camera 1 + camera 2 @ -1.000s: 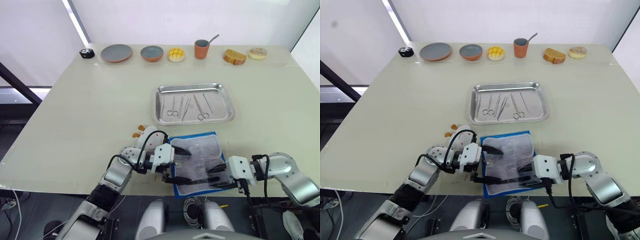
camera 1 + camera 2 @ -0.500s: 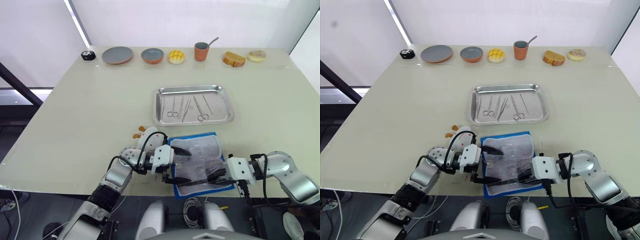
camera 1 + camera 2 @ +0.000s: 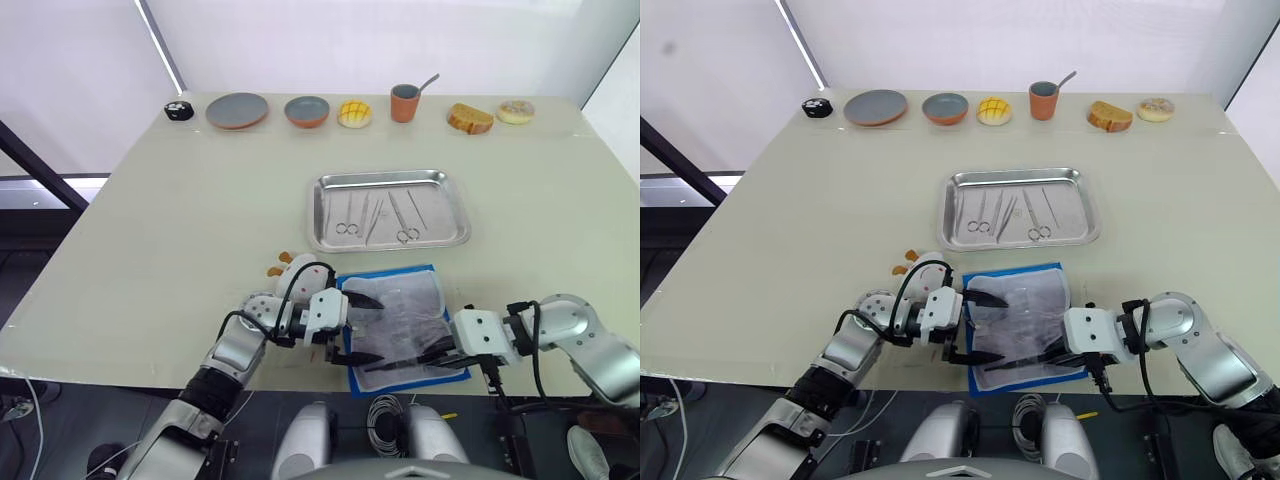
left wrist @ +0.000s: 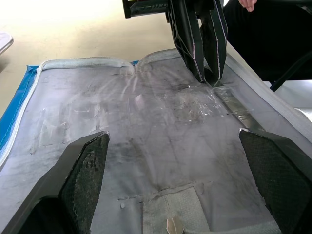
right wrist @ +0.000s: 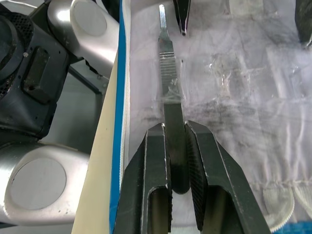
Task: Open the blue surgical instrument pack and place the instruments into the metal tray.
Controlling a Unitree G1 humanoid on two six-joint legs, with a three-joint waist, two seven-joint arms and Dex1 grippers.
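Pale cream bench [image 3: 180, 210] carrying everything; flat bright-blue surgical instrument pack [image 3: 400, 325] lying open at near edge, grey-white lining up, creased. Over last second am drawing right fingers [image 5: 176, 161] back toward near-right corner, now clamping slim silver scalpel-like handle [image 5: 168, 80] flat on lining — judging last instrument being picked. Left fingers [image 3: 358, 328] spread wide, pinning pack's left side. Shiny rectangular stainless-steel tray [image 3: 330, 240] just beyond pack, already holding silver scissors and forceps [image 3: 380, 215].
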